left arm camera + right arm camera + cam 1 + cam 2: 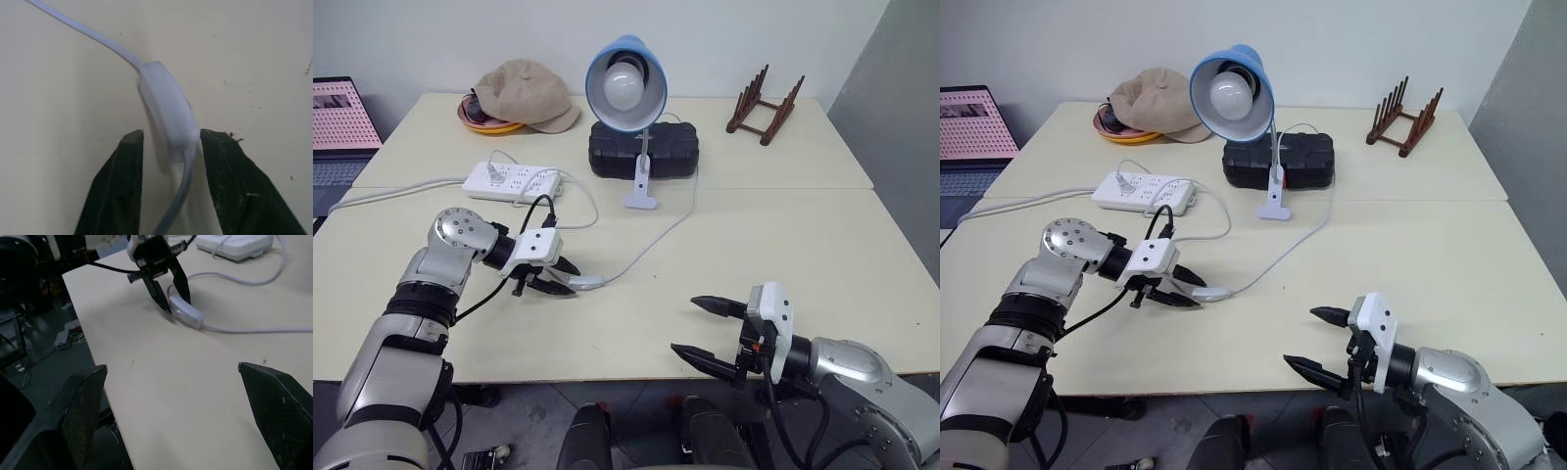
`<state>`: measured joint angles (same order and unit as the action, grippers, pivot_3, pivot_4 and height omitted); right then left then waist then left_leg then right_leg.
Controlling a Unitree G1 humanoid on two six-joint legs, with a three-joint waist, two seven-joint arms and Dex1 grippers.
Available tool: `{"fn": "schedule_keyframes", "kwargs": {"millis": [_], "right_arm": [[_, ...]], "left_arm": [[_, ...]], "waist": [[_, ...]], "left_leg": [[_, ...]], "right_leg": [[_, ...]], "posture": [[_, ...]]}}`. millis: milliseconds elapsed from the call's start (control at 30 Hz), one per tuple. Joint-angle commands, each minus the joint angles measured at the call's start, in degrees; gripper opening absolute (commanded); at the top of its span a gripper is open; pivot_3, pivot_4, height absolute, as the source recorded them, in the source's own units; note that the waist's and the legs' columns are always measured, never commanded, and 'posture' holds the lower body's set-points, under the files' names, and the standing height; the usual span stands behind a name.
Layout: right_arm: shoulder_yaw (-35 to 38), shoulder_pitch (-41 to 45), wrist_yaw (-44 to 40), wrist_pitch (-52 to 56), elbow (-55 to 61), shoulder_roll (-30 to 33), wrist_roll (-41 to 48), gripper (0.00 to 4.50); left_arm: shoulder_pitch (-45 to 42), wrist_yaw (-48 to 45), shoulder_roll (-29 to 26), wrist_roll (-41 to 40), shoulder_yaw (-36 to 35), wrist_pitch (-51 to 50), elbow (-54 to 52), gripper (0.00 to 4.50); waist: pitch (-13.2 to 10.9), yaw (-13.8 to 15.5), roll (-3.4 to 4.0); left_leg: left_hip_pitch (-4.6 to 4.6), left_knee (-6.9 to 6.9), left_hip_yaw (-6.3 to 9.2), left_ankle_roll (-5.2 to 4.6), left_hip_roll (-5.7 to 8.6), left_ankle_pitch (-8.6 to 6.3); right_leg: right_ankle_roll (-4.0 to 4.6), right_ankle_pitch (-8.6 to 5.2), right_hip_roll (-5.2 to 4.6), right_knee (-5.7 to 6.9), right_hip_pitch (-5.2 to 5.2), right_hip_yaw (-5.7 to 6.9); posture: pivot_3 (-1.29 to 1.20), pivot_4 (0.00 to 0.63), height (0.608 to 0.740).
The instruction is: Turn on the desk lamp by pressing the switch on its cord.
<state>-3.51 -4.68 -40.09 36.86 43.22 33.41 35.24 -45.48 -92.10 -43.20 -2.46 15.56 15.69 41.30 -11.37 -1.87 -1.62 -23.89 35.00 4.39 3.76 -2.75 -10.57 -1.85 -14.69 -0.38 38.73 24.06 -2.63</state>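
One desk lamp [626,83], one switch [586,283] on one cord [656,240], one power strip [513,180], one cap [526,95], one black case [643,150], one wooden rack [764,106], two grippers.

My two grippers' black fingers [551,275] on white housings, white switch [167,113] on its white cord [651,246], light-blue lamp shade [626,82] with white bulb, cream table [783,245], beige cap [526,95], black case [671,152], white power strip [512,181], dark brown rack [764,107]
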Motion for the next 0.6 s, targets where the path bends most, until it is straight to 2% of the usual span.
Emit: {"fn": "schedule_keyframes", "kwargs": {"millis": [33, 133, 200, 300, 400, 467, 600], "right_arm": [[-0.1, 1.6, -0.5, -0.3, 1.6, 0.6, 1.2, 4.50], [-0.9, 2.7, 0.0, 0.1, 1.3, 0.5, 1.0, 4.50], [-1.4, 3.1, 0.4, 0.3, 1.2, 0.3, 0.9, 4.50], [-0.8, 2.1, 2.4, 1.1, 0.9, -0.9, 1.6, 4.50], [2.8, -0.8, 5.7, 3.3, 0.4, -3.9, 7.0, 4.50], [5.7, -2.8, 10.3, 5.3, -0.1, -7.6, 13.2, 4.50], [8.1, -2.3, 20.2, 8.1, -1.9, -14.7, 24.5, 4.50]], "left_arm": [[-1.7, 0.1, 0.6, 0.3, -0.9, 1.1, 0.8, 0.88], [-1.4, 0.4, 1.1, 0.0, -1.2, 0.5, 0.6, 0.41], [-1.1, 0.6, 1.4, -0.4, -1.5, -0.7, 0.0, 0.41], [-1.4, 0.8, 2.8, -7.1, -4.1, -21.1, -7.4, 0.41], [-1.3, 2.3, 3.7, -14.1, -6.8, -39.7, -16.3, 0.41], [-1.5, 7.4, 6.4, -20.8, -9.9, -54.3, -22.8, 0.41], [-0.4, 17.9, 12.5, -30.7, -16.2, -73.0, -31.8, 0.41]], "waist": [[0.0, 0.0, 0.00], [0.0, 0.0, 0.00], [0.0, 0.0, 0.00], [0.0, 0.0, 0.00], [0.0, 0.1, -0.10], [0.0, 0.0, -0.10], [0.0, -0.1, -0.10]], "left_leg": [[0.00, 0.00, 0.00, 0.00, 0.00, 0.00], [-0.01, 0.00, 0.00, 0.00, 0.00, 0.00], [0.00, -0.01, 0.00, 0.00, 0.00, 0.00], [0.00, -0.01, 0.00, 0.00, 0.00, 0.00], [-0.05, 0.02, 0.06, 0.00, 0.00, 0.00], [-0.06, 0.02, 0.08, 0.00, 0.00, 0.00], [0.02, 0.04, 0.12, 0.00, 0.00, 0.00]], "right_leg": [[0.00, 0.00, 0.00, 0.00, 0.00, 0.00], [0.00, 0.00, 0.00, 0.00, 0.00, 0.01], [0.00, 0.00, 0.00, 0.01, 0.00, 0.01], [-0.01, 0.01, 0.00, 0.01, 0.00, 0.01], [-0.01, 0.00, 0.00, 0.05, 0.00, 0.06], [-0.02, 0.01, 0.00, 0.08, -0.01, 0.07], [-0.35, 0.12, 0.00, 0.18, -0.03, 0.08]], "posture": [[0.00, 0.150, 0.740], [0.00, 0.150, 0.740], [0.00, 0.150, 0.740], [0.00, 0.150, 0.740], [0.00, 0.150, 0.740], [0.00, 0.150, 0.740], [0.00, 0.150, 0.740]]}}
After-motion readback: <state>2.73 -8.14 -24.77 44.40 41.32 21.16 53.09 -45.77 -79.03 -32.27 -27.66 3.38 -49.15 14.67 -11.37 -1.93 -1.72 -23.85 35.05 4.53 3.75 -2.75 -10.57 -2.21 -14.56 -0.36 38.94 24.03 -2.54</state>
